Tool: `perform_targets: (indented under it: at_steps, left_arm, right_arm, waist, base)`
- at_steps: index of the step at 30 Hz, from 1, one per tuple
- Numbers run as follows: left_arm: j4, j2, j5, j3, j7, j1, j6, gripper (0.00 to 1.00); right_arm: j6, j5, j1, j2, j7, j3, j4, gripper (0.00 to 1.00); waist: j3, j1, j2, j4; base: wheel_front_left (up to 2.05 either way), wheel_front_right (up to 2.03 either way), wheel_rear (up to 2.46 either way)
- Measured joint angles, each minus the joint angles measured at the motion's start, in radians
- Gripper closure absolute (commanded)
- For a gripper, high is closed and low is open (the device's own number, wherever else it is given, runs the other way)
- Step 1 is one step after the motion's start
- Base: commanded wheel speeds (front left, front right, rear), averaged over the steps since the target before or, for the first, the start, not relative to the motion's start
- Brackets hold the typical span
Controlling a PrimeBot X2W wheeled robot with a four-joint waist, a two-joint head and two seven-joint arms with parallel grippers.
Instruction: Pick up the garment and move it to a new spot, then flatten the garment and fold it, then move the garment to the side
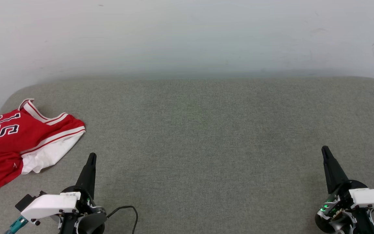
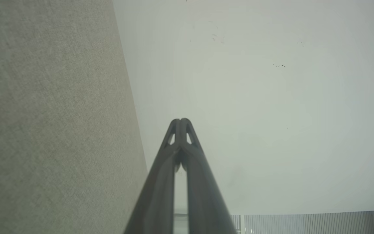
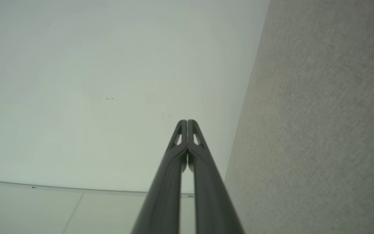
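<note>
Far left, the garment (image 1: 18, 139) lies crumpled on the grey padded surface (image 1: 206, 130), print up, running off the picture's edge, with a white part spilling toward me. I read it as light, limp jersey cloth, likely a bit slick, so I'd pinch a doubled layer at the striped collar or the shoulder seam rather than one loose ply. Next over, my left gripper (image 1: 92, 156) sits near that white part but apart from it, fingers pressed together, holding nothing. The broad grey stretch across the middle looks a good place to lay it out. Far right, my right gripper (image 1: 325, 149) is likewise closed tight and empty, well apart from the garment.
</note>
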Motion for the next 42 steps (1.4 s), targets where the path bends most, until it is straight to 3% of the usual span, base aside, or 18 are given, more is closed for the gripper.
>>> perform_targets:
  at_steps: [34, 35, 42]
  left_arm:
    - [0.000, 0.000, 0.000, 0.000, 0.000, 0.000, 0.000, 1.00]
    - [0.006, 0.000, 0.000, -0.001, -0.001, 0.002, 0.000, 0.00]
    - [0.049, -0.004, 0.002, -0.009, -0.012, 0.051, 0.001, 0.00]
  right_arm:
    - [0.000, 0.000, 0.000, 0.000, 0.000, 0.000, 0.000, 1.00]
    - [0.000, 0.000, 0.004, 0.000, 0.000, 0.000, 0.005, 0.00]
    - [0.000, -0.001, 0.048, 0.001, -0.011, 0.007, 0.049, 0.00]
  waist:
    - [0.000, 0.0000, 0.0000, 0.000]
    - [0.000, 0.0000, 0.0000, 0.000]
    - [0.001, 0.0000, 0.0000, 0.000]
  base:
    - [0.00, 0.00, 0.00]
    - [0.00, 0.00, 0.00]
    - [0.00, 0.00, 0.00]
